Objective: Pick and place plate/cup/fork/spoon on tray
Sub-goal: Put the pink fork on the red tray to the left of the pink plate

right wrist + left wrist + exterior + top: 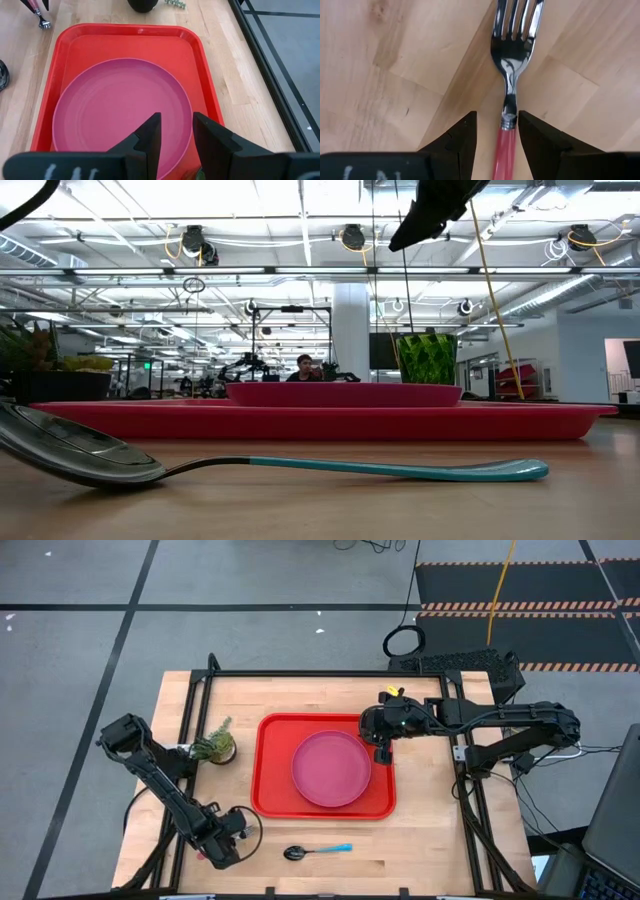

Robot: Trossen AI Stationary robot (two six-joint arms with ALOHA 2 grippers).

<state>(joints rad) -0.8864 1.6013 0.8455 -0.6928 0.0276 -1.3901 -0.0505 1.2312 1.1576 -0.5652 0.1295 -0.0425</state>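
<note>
The pink plate (331, 769) lies in the red tray (268, 765). The green cup (427, 358) stands upright on the tray behind the plate; in the high view my right arm hides it. My right gripper (383, 752) hangs open above the tray's far right corner, well above the cup. The fork (512, 55) lies on the wood near the table's front left. My left gripper (222, 852) is open over it, one finger on each side of the pink handle (504, 150) just behind the neck. The spoon (318, 851) lies on the table in front of the tray.
A small potted plant (215, 745) stands just left of the tray. A black frame (300, 673) runs along the table's far and side edges. Bare wood lies between the tray and the near edge, around the spoon.
</note>
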